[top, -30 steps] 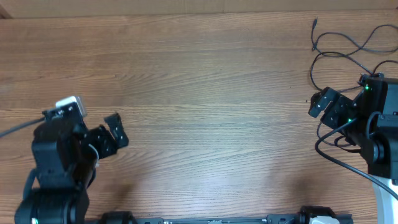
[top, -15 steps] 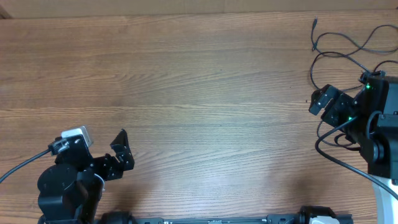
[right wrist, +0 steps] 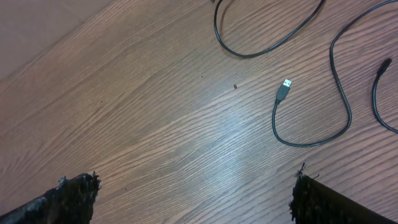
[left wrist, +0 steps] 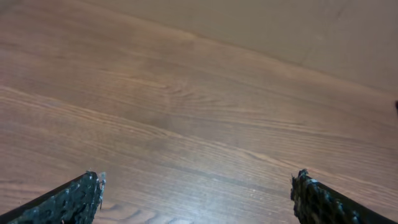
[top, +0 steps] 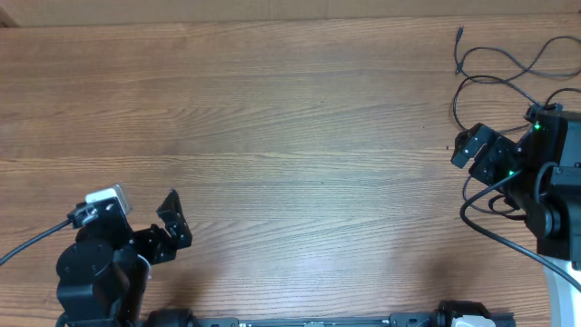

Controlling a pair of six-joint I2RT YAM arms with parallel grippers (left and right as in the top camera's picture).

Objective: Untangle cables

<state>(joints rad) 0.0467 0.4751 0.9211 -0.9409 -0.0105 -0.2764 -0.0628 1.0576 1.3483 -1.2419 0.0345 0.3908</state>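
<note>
Thin black cables lie in loose loops at the far right corner of the table, just beyond the right gripper, wide open and empty, while the left gripper, likewise open and empty, sits well apart.

One wooden table. Two black arms: left arm at 8 o'clock, right arm at 3 o'clock. Two grippers, the left gripper and the right gripper, with two fingers apiece; in each wrist view, two fingertips, at 7 and 5 o'clock. Thin black cables in overlapping loops at 2 o'clock on the overhead view: exact number of cords impossible to tell. In the right wrist view, three separate strands and two plug ends: one silver plug, one dark plug.
</note>
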